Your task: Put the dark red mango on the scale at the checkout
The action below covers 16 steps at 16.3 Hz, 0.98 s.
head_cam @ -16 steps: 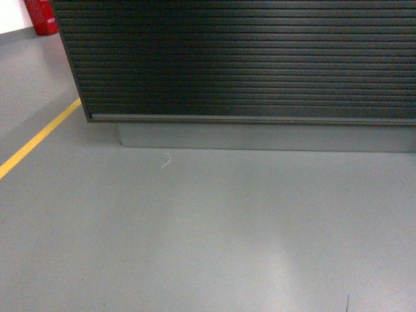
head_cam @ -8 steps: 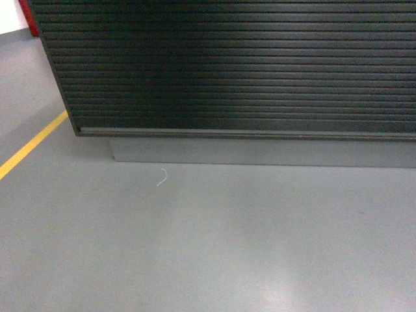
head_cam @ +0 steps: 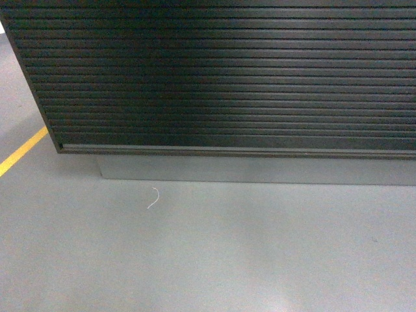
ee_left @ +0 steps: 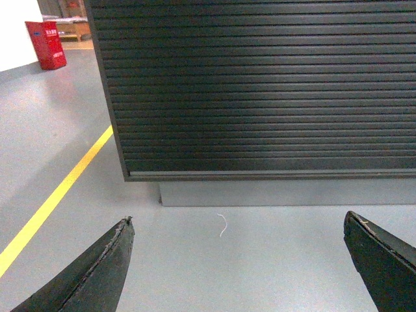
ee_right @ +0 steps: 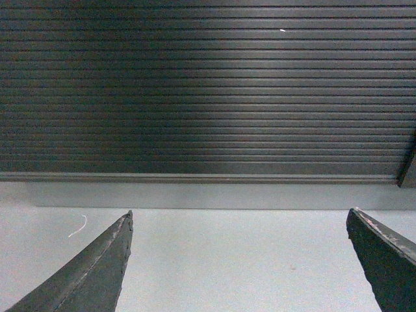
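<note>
The checkout [head_cam: 227, 78] fills the upper part of the head view as a black counter front with horizontal ribs, standing on a grey plinth; its top is out of view. The same ribbed front shows in the left wrist view as the checkout [ee_left: 260, 84] and in the right wrist view as the checkout [ee_right: 208, 91]. The dark red mango and the scale are out of view. My left gripper [ee_left: 238, 224] is open over bare grey floor, nothing between its fingers. My right gripper [ee_right: 239, 218] is open too, likewise with nothing in it. Neither gripper appears in the head view.
A yellow floor line [head_cam: 19, 151] runs along the left, also seen as the yellow line [ee_left: 55, 195]. A red crate [ee_left: 45, 44] stands far back left. A small white thread [head_cam: 153, 197] lies on the grey floor before the counter's plinth [head_cam: 260, 170].
The counter front has grown larger and slid left and down in the head view. The red object at top left has left the frame.
</note>
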Tool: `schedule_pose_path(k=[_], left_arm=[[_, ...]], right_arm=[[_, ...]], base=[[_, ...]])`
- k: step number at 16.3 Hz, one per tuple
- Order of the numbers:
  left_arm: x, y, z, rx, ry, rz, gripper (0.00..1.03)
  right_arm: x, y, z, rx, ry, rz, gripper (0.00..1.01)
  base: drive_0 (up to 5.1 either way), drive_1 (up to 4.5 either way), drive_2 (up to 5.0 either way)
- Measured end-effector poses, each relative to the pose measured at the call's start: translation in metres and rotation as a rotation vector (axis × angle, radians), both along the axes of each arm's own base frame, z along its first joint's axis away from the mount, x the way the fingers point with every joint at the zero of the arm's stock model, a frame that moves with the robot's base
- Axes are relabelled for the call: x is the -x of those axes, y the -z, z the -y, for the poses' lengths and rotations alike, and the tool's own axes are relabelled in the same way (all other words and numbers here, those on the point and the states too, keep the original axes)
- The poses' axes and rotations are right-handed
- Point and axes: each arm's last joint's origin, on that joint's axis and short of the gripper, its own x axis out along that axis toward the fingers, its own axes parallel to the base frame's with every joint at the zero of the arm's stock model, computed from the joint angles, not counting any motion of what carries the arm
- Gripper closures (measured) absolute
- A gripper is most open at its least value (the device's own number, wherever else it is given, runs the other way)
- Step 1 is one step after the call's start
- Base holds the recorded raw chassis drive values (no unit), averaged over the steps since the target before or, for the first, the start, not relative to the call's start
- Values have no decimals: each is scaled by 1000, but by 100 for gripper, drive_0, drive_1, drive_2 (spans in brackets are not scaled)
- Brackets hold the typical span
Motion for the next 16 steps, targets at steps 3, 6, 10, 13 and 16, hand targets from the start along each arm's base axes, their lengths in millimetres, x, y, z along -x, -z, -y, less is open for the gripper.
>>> schedule_pose_path(k=[3, 6, 10, 13, 16], left_arm=[[0, 0, 0, 0, 0, 2, 5], [0, 0, 0, 0, 0, -2, 5], [0, 0, 0, 0, 0, 0, 5], [0, 0, 0, 0, 0, 0, 5], [0, 0, 0, 0, 0, 1, 5]], right_arm=[[0, 0, 0, 0, 0, 2, 3], [0, 0, 0, 0, 0, -2, 3], [0, 0, 0, 0, 0, -2, 3], [0, 0, 0, 0, 0, 0, 3], [0, 0, 0, 0, 0, 1, 3]], base=[[6, 308, -297], [-2, 300, -304], [-7, 295, -309], [-4, 297, -304], [-6, 293, -304]])
